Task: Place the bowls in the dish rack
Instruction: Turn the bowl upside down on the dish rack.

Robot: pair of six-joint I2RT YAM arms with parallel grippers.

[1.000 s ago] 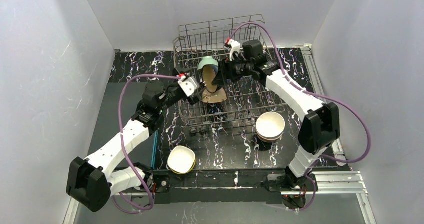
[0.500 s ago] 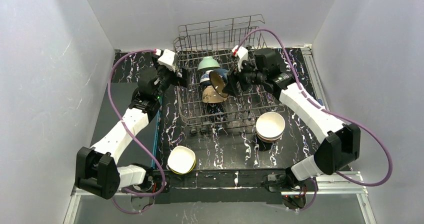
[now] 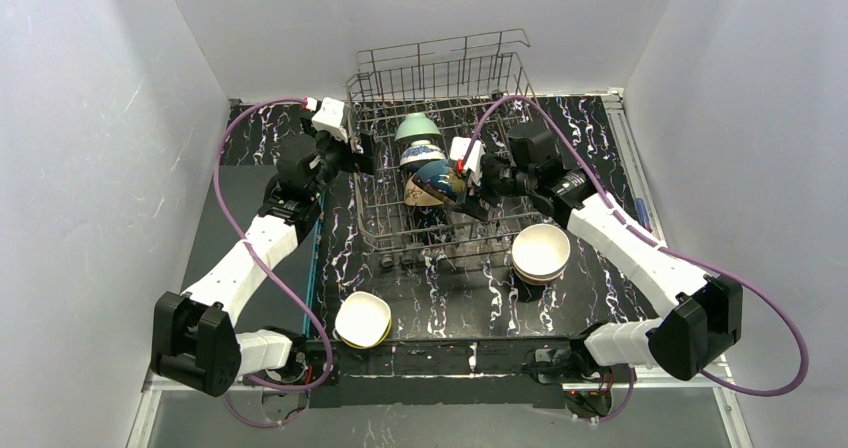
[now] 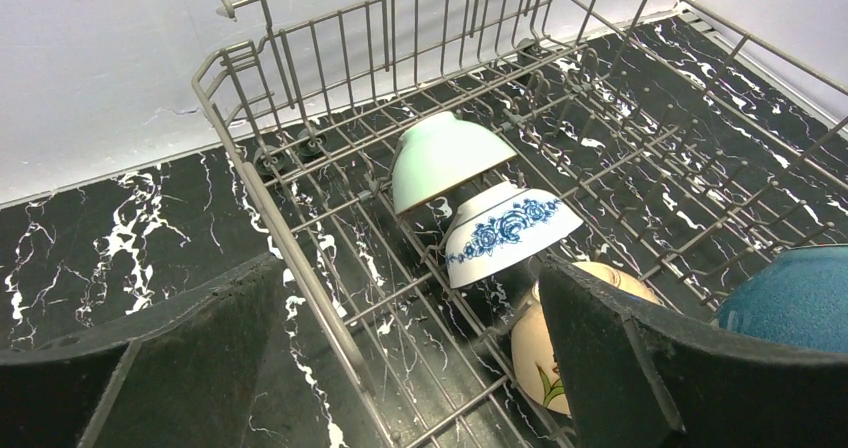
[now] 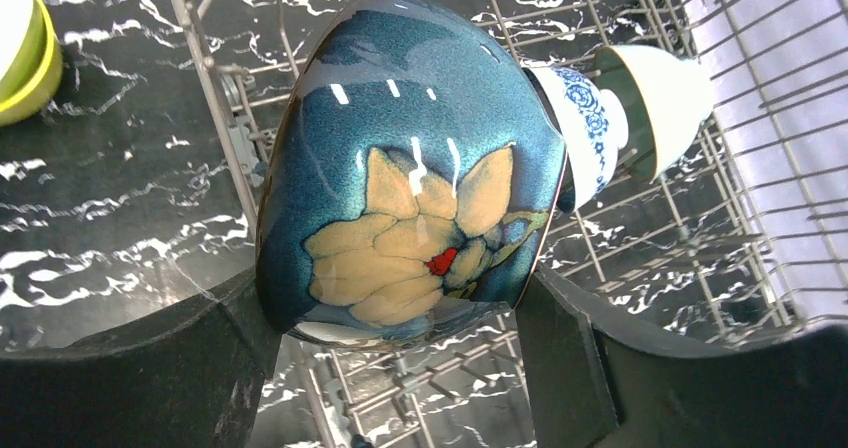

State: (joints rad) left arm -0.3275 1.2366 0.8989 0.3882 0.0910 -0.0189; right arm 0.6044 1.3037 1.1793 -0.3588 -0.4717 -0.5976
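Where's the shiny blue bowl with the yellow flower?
In the right wrist view, the glossy teal-blue bowl with a yellow flower is held by the right gripper over the grey wire dish rack, beside the blue-patterned white bowl.

Rack: dish rack [image 3: 440,63], back middle of the counter [image 3: 450,288].
Inside: three bowls [image 4: 497,230] in a row (all tipped).
Right of row: fourth bowl [image 5: 410,168], in the right gripper [image 3: 466,184].
Before rack: bowl stack [image 3: 541,251] right; second stack [image 3: 363,319] left, nearer.
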